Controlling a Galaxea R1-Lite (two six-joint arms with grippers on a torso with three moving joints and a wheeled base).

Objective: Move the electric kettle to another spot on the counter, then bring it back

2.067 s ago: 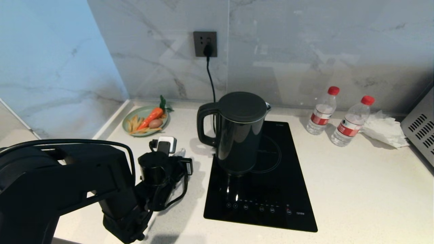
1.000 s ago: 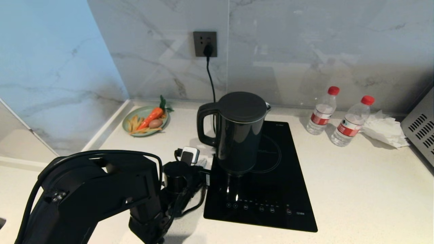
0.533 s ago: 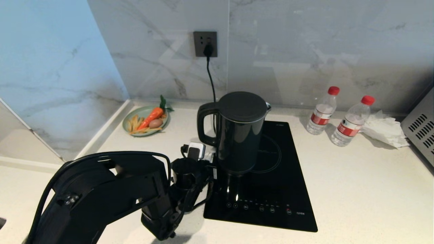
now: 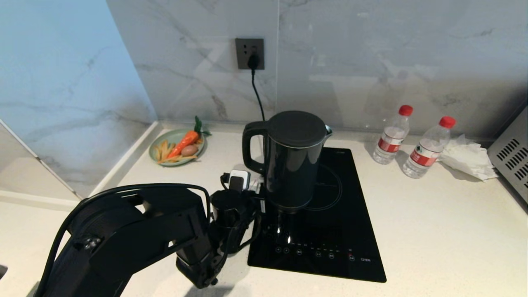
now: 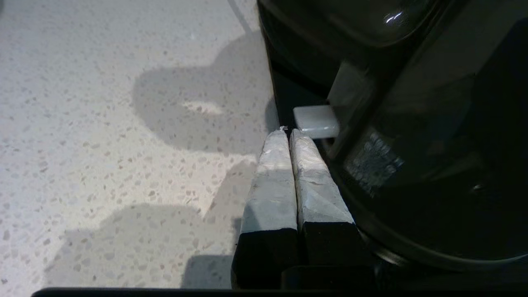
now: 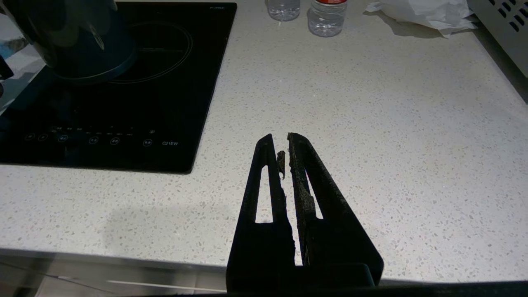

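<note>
From the head camera I see the desk, a white speckled worktop, running wall to wall, with the black cooktop set into it. The electric kettle stands upright on the cooktop's rear left part, handle facing my left, lid shut, its cord running up to the wall socket. My left arm reaches in low from the near left, and its left pincer sits right at the kettle's lower left flank, but here the wrist hides the tips. The left wrist camera fills that in: the left pincer has its two pale fingers pressed flat together, holding nothing, lying alongside the kettle's glossy wall just above the speckled top; whether they actually touch the wall I cannot tell. The right arm is out of the head camera's sight; only the right wrist camera shows the right pincer, hanging over bare worktop near the front edge, well apart from the kettle, its dark fingers drawn together with only a sliver between them and gripping nothing. Smaller things: a grey vented appliance at far right, crumpled tissue, two red-capped water bottles and a green plate of toy food by the back wall.
</note>
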